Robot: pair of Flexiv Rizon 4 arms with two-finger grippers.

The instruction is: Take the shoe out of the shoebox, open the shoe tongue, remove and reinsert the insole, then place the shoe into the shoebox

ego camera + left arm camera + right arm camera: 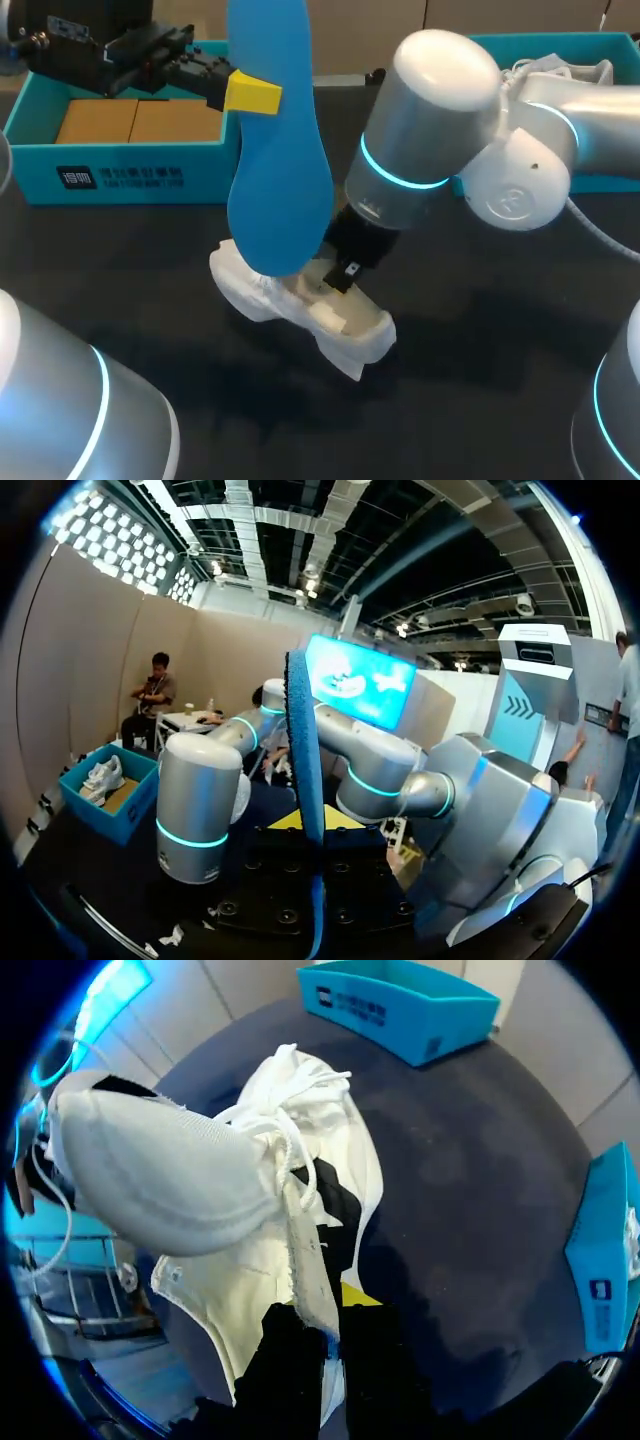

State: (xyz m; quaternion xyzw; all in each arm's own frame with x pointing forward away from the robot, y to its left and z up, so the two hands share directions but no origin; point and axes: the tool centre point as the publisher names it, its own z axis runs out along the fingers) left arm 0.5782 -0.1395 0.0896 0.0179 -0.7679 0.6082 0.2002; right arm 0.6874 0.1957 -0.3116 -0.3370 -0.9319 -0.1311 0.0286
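A white shoe (300, 300) lies on the dark table. My left gripper (250, 93) is shut on a blue insole (275, 150) and holds it upright in the air above the shoe. In the left wrist view the insole (304, 740) stands edge-on between the fingers of the left gripper (316, 832). My right gripper (338, 278) reaches down into the shoe's opening. In the right wrist view that right gripper (322, 1325) is shut on the edge of the white shoe's opening.
A teal shoebox (120, 175) with brown card inside stands at the back left. A second teal box (600, 45) with a white shoe (565, 70) in it stands at the back right. Bare dark table lies in front of the shoe.
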